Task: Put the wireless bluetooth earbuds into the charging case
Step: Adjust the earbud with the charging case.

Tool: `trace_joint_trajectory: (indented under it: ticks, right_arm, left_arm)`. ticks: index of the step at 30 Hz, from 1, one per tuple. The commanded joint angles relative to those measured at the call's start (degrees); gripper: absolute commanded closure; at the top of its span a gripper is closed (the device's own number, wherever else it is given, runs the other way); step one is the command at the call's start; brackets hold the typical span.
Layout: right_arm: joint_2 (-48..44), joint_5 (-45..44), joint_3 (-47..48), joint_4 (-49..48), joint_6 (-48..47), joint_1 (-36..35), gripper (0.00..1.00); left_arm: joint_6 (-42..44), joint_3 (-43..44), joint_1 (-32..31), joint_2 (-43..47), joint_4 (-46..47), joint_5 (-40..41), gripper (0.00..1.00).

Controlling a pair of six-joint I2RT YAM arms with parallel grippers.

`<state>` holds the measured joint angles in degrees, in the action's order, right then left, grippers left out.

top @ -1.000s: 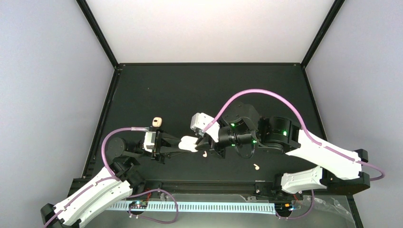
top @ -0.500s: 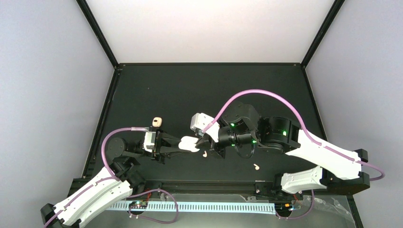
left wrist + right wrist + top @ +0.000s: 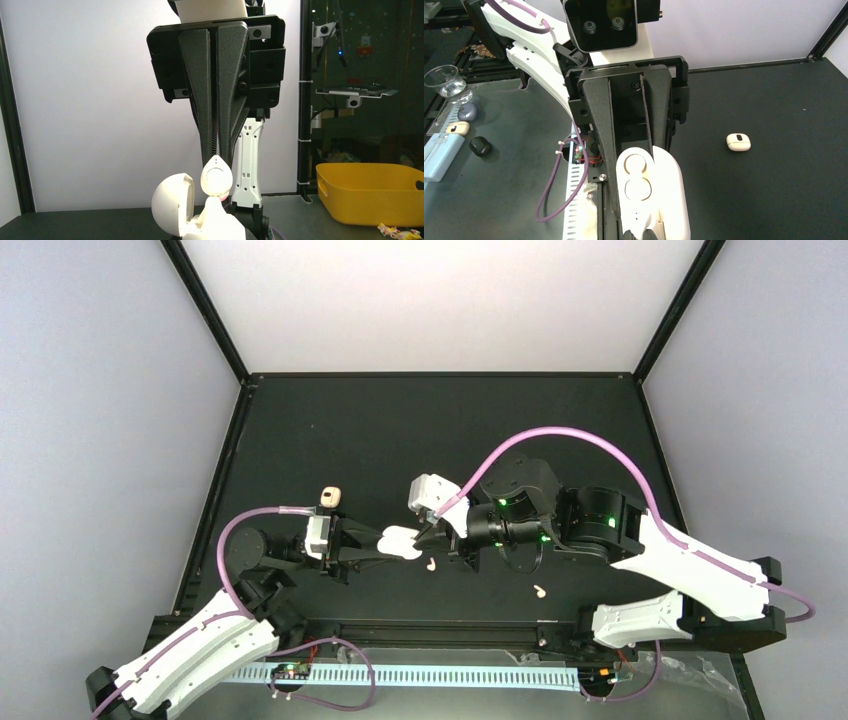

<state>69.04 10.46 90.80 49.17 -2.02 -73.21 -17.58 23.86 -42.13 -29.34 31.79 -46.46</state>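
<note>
2 earbuds, where do they lie? — Desk

Both on the black tabletop. 1 sits just on the near side of the case. The second earbud rests off to the right, near the tabletop's front edge and well apart from the case. — Photographer

And the case? — Desk

Around mid-tabletop, clamped between the left fingers, with its lid swung open to 1 side. The right wrist view shows 2 round wells in the open base. Whether the case touches the tabletop, I can't tell. — Photographer

What of the right fingers? — Desk

Drawn together, with only a thin slit between them, and pointing at the case from the opposite side. At their tips, just above the base, sits a small white teardrop piece. What it is, and whether it's pinched or merely touched, I can't tell. — Photographer

Anything else in shot? — Desk

1 tan lump with a dark spot, on the tabletop farther back and left of the case, apart from it. — Photographer
</note>
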Motion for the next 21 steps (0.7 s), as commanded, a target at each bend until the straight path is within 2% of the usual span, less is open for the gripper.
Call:
trace_joint_trajectory:
  ticks: [1,12,21]
  right_arm:
    - [-0.43,-1.01,0.25,0.22,0.14,-0.09,0.99]
    - [1.42,-1.63,1.91,4.78,-1.74,-0.09,0.99]
    - [2.22,-1.76,1.89,4.53,-2.31,-0.08,0.99]
  left_arm:
    - [0.98,1.28,-0.37,-0.13,1.8,0.18,0.98]
    - [0.72,1.28,-0.43,-0.05,2.14,0.01,0.98]
    - [0.34,1.37,-0.41,-0.05,2.92,-0.31,0.98]
